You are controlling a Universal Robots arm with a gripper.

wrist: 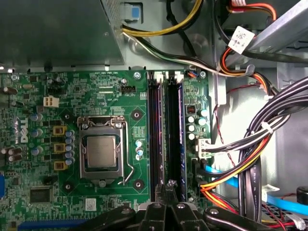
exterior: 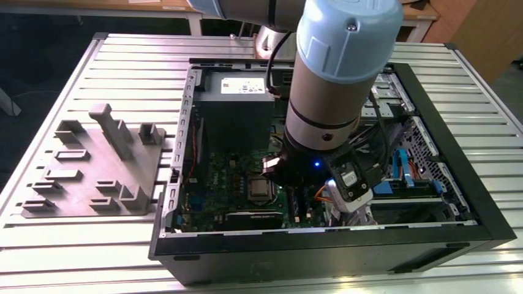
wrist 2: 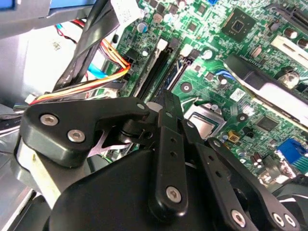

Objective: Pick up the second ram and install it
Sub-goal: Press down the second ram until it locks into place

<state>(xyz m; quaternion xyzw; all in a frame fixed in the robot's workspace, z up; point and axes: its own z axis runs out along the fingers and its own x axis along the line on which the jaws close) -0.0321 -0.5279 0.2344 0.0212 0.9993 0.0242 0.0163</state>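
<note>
The gripper has its fingers drawn narrow, nearly together, with the tips poised over one end of the two memory slots (whether they actually pinch anything I cannot tell). Directly beneath them a dark strip stands edge-on along the slot lane farther from the processor socket. I take this for the second ram, already down in its slot.

Room here is tight. A bundle of cables runs just beside the slots on the side away from the socket, and in the second wrist view the orange and black leads pass close to the finger linkage. The socket side is flatter, with only low parts (the easier side for clearance).

In the exterior view the arm reaches down into the open computer case at lower centre, with the case walls boxing it in. The grey tray lies well apart at the exterior view's left on the slatted table, its moulded slots holding no stick that I can see.
</note>
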